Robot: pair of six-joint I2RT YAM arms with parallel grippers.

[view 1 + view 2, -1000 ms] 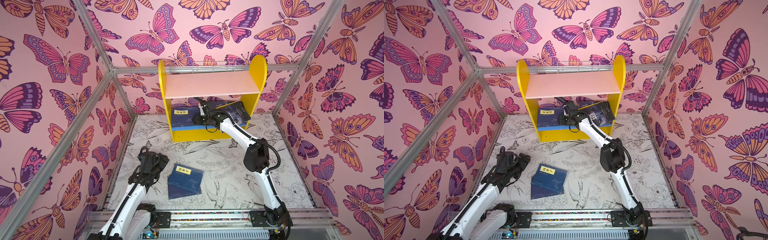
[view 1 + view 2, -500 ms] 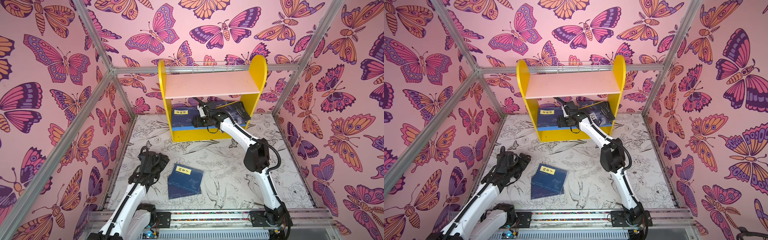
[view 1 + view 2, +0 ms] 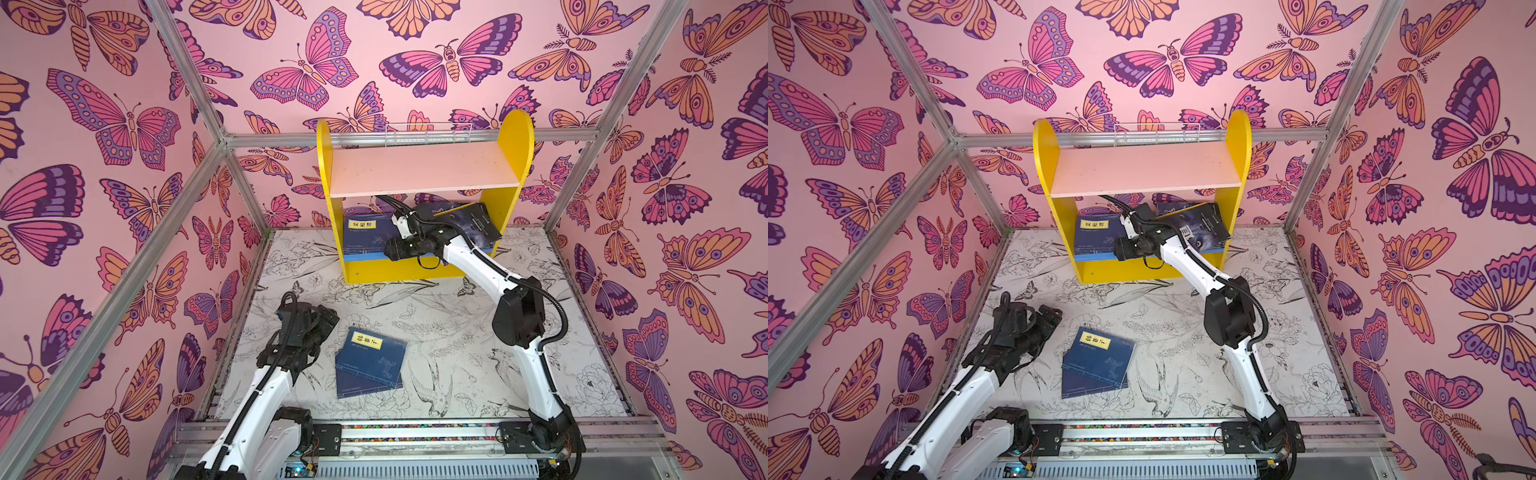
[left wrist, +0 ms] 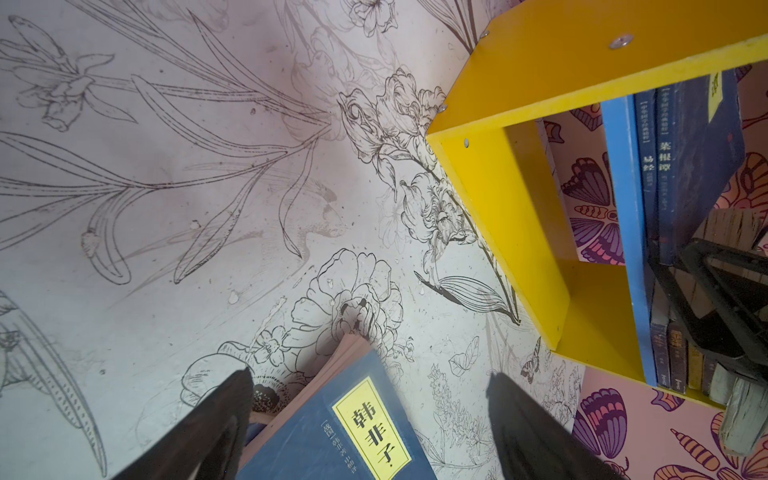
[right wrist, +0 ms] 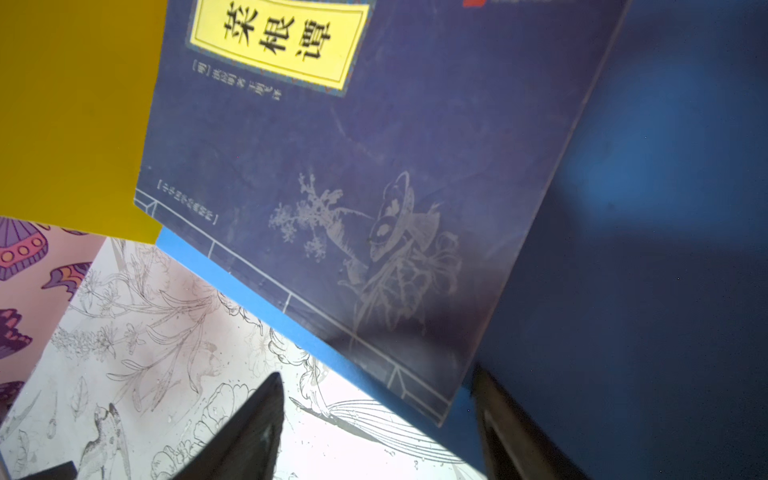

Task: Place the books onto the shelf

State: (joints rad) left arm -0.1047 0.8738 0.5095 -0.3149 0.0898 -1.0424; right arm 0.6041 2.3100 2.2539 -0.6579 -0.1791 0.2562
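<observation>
Jaws apart, right end effector (image 5: 376, 376) empty

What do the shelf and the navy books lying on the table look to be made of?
The shelf looks like painted wood or fibreboard: flat matte yellow panels, with metal screw heads showing in the left wrist view. The navy books look like paperbacks: thin card covers with a slight sheen, and tan paper pages fanned at one corner.
</observation>
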